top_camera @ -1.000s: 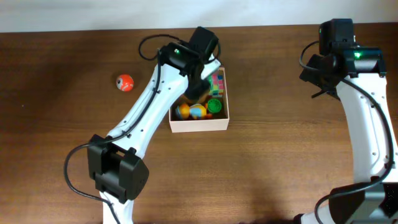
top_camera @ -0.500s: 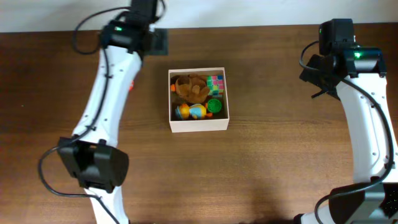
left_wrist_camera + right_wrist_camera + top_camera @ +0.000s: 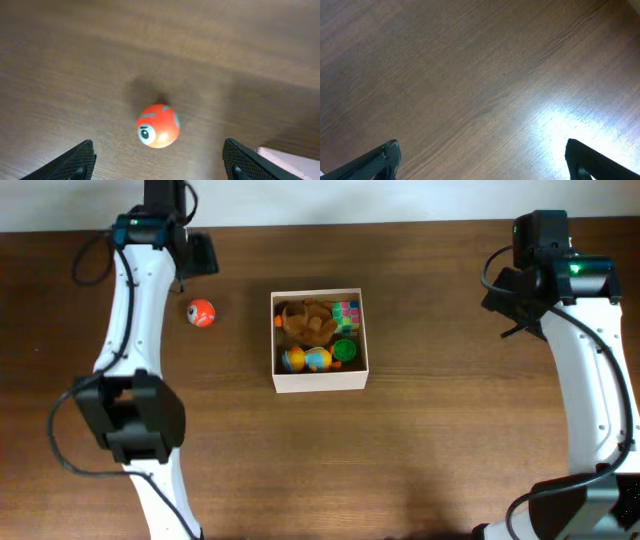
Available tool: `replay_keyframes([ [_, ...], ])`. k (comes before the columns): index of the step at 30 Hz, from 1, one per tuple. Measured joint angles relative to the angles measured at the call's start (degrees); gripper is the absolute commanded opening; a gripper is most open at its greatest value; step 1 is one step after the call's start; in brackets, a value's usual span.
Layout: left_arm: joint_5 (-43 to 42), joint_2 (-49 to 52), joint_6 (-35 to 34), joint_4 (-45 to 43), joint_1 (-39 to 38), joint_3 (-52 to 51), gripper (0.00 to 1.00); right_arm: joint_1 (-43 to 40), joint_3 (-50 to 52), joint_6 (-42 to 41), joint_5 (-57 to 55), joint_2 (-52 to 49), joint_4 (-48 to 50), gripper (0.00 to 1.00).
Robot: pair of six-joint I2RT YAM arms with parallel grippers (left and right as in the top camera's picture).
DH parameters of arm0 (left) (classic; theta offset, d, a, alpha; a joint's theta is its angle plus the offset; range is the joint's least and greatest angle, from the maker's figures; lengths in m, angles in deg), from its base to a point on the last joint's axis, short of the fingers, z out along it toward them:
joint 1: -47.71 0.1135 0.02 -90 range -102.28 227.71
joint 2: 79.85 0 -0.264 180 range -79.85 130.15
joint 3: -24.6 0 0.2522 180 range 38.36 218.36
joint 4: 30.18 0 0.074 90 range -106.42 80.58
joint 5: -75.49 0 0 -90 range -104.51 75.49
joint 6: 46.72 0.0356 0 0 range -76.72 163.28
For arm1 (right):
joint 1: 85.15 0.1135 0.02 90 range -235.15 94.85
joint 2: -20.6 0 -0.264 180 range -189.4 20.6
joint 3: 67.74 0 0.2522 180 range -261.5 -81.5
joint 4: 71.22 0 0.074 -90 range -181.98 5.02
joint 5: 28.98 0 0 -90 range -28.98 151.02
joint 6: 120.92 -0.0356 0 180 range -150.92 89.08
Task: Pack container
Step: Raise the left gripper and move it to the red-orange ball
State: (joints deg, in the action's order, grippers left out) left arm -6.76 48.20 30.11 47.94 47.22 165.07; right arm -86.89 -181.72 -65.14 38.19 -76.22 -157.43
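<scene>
Left arm has swung away from the container, over which it was bent a second ago, and now reaches into the upper left of the overhead frame, its wrist near the table's far edge. Nothing else has shifted: the right arm stands as before on the right side, and the box with its contents lies where it did.

The container sits on the brown table a little above the middle of the overhead frame, square to the edges. Inside it are a crumpled tan piece at upper left, a many-coloured cube at upper right, a green ring at lower right and a yellow, orange and blue toy along the lower wall.

An orange ball lies on the bare wood left of the box, well apart from it and just beside the left arm. In the left wrist view it sits in mid-frame, a white and blue eye painted on it, with its shadow behind. The left gripper is spread wide and empty, its fingers in the lower corners on either side of the ball and not touching it.

The right gripper is also spread wide and empty, over plain wood with a bright glare patch at lower right of its view.
</scene>
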Motion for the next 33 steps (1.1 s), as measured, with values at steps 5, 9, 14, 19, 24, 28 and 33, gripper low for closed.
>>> replay_keyframes([
  [5, -1.6, 3.5, -0.1, 1.5, 0.1, 0.0, 0.83, 0.0, 0.0, 0.0, 0.0, 0.0, 0.0, 0.99],
  [9, -2.4, 5.5, 0.0, 2.7, -0.2, 0.0, 0.83, 0.0, 0.0, 0.0, 0.0, 0.0, 0.0, 0.99],
  [14, -2.9, 7.9, 0.1, 3.1, -0.3, 0.0, 0.83, 0.0, 0.0, 0.0, 0.0, 0.0, 0.0, 0.99],
  [19, -2.9, 9.6, 0.3, 2.9, -0.2, 0.0, 0.83, 0.0, 0.0, 0.0, 0.0, 0.0, 0.0, 0.99],
  [24, -2.9, 11.8, 1.2, 1.6, -0.1, 0.0, 0.83, 0.0, 0.0, 0.0, 0.0, 0.0, 0.0, 0.99],
  [28, -2.6, 13.0, 1.6, -0.3, 0.1, 0.0, 0.83, 0.0, 0.0, 0.0, 0.0, 0.0, 0.0, 0.99],
  [33, -2.3, 13.3, 1.6, -2.6, 0.7, 0.0, 0.83, 0.0, 0.0, 0.0, 0.0, 0.0, 0.0, 0.99],
])
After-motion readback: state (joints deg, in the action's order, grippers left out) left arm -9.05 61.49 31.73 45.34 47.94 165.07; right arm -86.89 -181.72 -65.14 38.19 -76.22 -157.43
